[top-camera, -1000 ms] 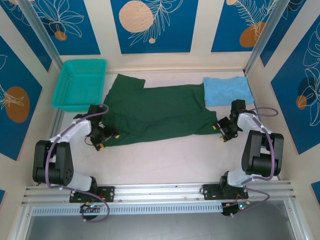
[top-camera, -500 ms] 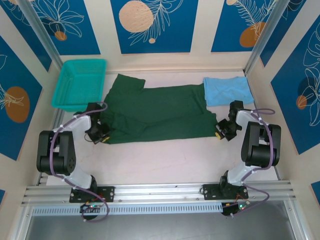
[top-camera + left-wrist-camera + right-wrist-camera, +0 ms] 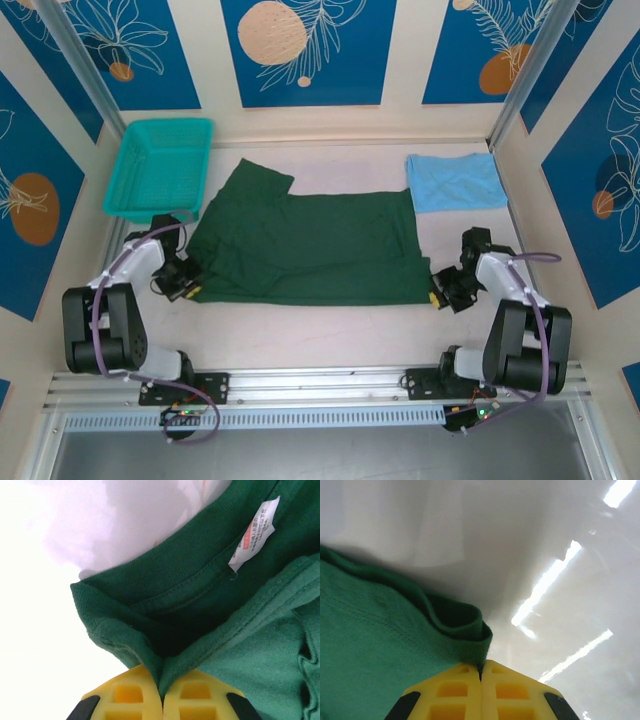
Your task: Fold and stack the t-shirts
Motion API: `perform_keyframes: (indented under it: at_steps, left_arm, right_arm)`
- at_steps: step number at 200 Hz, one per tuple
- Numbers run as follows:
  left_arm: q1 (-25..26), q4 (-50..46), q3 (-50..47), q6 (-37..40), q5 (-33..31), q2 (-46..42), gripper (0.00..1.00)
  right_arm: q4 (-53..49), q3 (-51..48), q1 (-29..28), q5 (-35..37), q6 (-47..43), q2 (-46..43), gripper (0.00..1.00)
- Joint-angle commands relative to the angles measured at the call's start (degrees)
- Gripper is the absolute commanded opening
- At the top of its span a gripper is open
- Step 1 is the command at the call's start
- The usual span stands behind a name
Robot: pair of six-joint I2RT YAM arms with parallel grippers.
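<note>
The dark green t-shirt lies spread across the table's middle, its near edge drawn straight. My left gripper is shut on its near left corner. In the left wrist view the yellow fingertips pinch the collar fabric, below the white neck label. My right gripper is shut on the near right corner; in the right wrist view its jaws clamp the folded hem. The light blue t-shirt lies as a folded rectangle at the back right, apart from both grippers.
A teal mesh basket stands at the back left, just beyond the left arm. Walls close in the table on three sides. Bare white tabletop runs between the green shirt and the arm bases.
Both grippers have shut on the green shirt's near corners and pulled them nearer, the left one also outward. The shirt now lies flatter, with a straighter near edge.
</note>
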State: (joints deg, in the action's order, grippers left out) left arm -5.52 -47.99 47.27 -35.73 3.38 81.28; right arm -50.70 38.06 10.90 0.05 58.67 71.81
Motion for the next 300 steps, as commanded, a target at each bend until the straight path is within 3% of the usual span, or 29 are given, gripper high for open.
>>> perform_keyframes:
  at_steps: [1, 18, 34, 45, 61, 71, 93, 107, 142, 171, 243, 300]
  left_arm:
    - [-1.08, -4.36, -1.83, -2.17, -1.22, -3.51, 0.01]
    - [-1.07, -5.7, -3.25, -4.06, -1.63, -7.32, 0.08]
    - [-1.23, -7.2, -3.39, -5.3, -3.29, -10.44, 0.2]
    - [-1.64, -8.51, -2.06, -5.33, -4.84, -11.13, 0.33]
    - [-1.71, -9.5, 0.77, -4.32, -6.41, -11.58, 0.5]
    - [-1.61, -9.45, 3.02, -2.48, -5.63, -11.46, 0.57]
    - [0.19, -8.01, 8.1, 1.42, -1.09, -10.35, 0.58]
    - [2.66, -5.74, 10.64, 4.15, 3.15, -7.6, 0.65]
    - [6.3, -4.17, 14.73, 5.13, 5.91, 0.6, 0.78]
    - [6.29, -0.52, 11.21, 1.63, 9.51, 4.17, 0.77]
    - [4.67, 3.69, -1.22, -1.34, -4.56, 2.96, 0.76]
    - [1.76, 3.5, -3.57, 0.29, -6.98, 2.09, 0.77]
  right_arm:
    - [-6.08, -2.48, 0.25, 4.21, 7.32, -5.45, 0.02]
    - [-6.51, -3.59, 0.42, 4.37, 8.19, -6.86, 0.14]
    - [-7.87, -3.14, 0.62, 5.79, 7.98, -7.13, 0.35]
    - [-9.55, -1.99, 0.61, 7.8, 8.01, -8.11, 0.48]
    - [-12.27, 0.82, 0.52, 12.11, 8.01, -10.66, 0.55]
    - [-12.22, 3.2, 0.19, 14.6, 7.04, -12.28, 0.55]
    - [-3.37, 7.93, -2.02, 12.51, 0.31, -11.04, 0.52]
    - [-0.03, 11.5, -4.69, 9.69, -3.4, -4.89, 0.52]
    - [-1.01, 24.92, -13.17, 7.27, -12.17, 13.9, 0.51]
    - [-0.48, 30.59, -16.03, 6.76, -13.07, 23.75, 0.46]
    - [1.39, 34.07, -13.74, 9.17, -14.16, 37.84, 0.43]
    - [0.05, 37.74, -9.99, 12.19, -12.4, 41.18, 0.44]
